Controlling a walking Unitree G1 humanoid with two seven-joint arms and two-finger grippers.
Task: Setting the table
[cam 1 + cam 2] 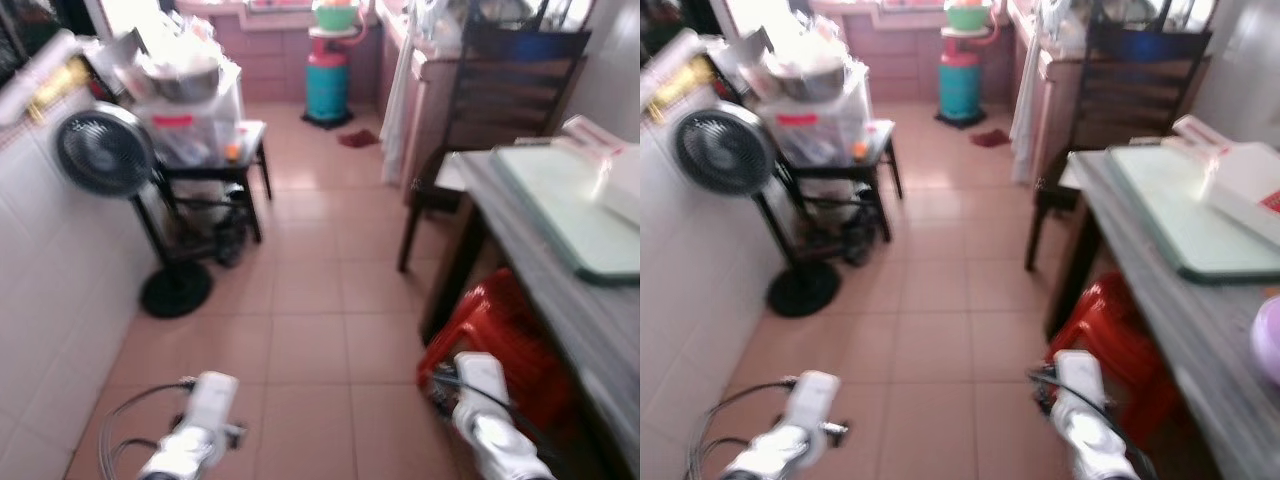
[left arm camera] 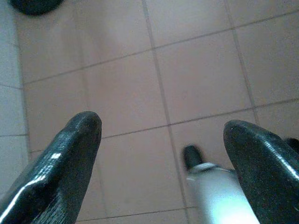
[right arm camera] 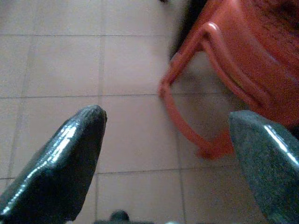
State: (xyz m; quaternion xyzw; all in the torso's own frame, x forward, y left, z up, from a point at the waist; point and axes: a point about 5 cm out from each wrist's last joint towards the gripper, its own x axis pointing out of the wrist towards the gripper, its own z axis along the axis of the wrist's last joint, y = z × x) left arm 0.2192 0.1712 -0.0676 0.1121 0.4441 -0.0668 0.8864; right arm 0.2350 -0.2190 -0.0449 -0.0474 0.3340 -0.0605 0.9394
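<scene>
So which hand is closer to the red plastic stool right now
The right hand. It hangs open just above and beside the red plastic stool under the table. The left hand, also open, hangs over bare floor tiles on the far side, toward the standing fan.

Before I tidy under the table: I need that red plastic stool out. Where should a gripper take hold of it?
Judging from the wrist view, grip the red stool by its curved leg rail near the floor, coming from the open tiled side. That rail is thin and stands clear, while the table covers the seat. The right gripper, fingers apart, is nearest.
</scene>
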